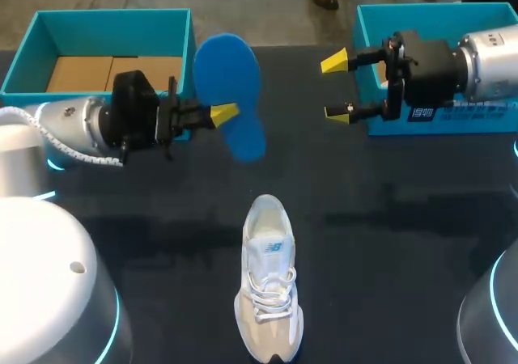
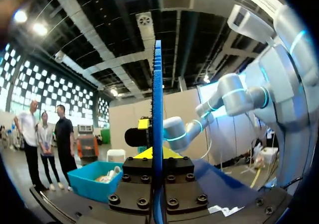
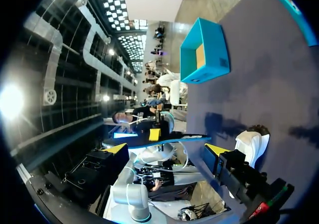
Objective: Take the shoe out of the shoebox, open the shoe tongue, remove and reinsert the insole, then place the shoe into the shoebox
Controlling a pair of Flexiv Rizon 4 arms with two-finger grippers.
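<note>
My left gripper is shut on a blue insole, held up on edge above the table's left middle. In the left wrist view the insole rises edge-on from between the fingers of the left gripper. My right gripper hangs open a short way to the insole's right, facing it, with nothing between its fingers. From the right wrist the insole lies as a thin blue line ahead of the open right gripper. The white shoe stands on the table near the front edge, toe toward the front; it also shows as shoe.
A teal shoebox with a brown cardboard floor stands at the back left, behind my left arm. A second teal box stands at the back right, partly behind my right arm. The dark tabletop stretches between shoe and boxes.
</note>
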